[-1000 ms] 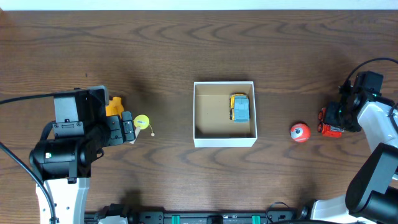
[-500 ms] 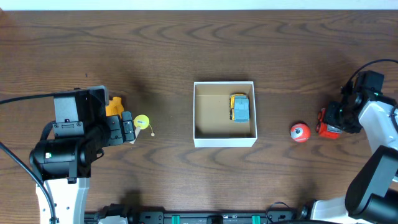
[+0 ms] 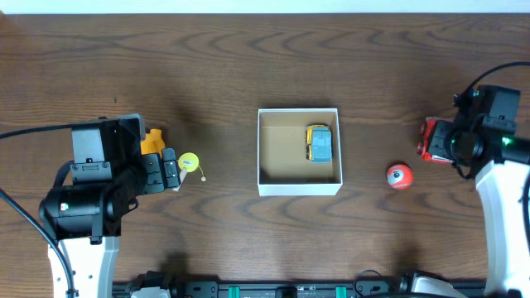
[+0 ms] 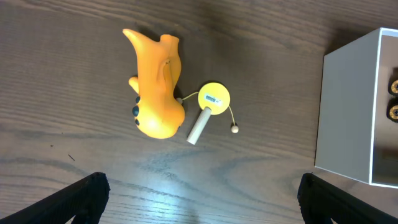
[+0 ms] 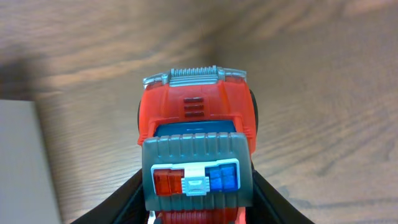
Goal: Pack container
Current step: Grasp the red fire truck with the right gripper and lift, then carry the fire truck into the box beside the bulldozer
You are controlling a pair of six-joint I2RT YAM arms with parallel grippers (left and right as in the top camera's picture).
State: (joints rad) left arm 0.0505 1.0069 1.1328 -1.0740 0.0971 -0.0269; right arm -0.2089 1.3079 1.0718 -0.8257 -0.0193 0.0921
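Container (image 3: 298,188) lies at 9 o'clock, overhead view, from the right fingers (image 5: 121,202), which clamp a red toy truck (image 5: 196,118); left fingers (image 4: 78,198) spread wide, empty.

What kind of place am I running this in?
Probably a robot test bench: bare wood-grain table, a white box at its centre, the left gripper open near an orange toy, the right gripper shut on a red truck.

Dark wood tabletop (image 3: 248,66). Centre: square white box (image 3: 299,189). Left of it, well apart: orange toy (image 4: 155,87), yellow disc (image 4: 213,98) just beside. Right of box: small red ball (image 3: 398,175).
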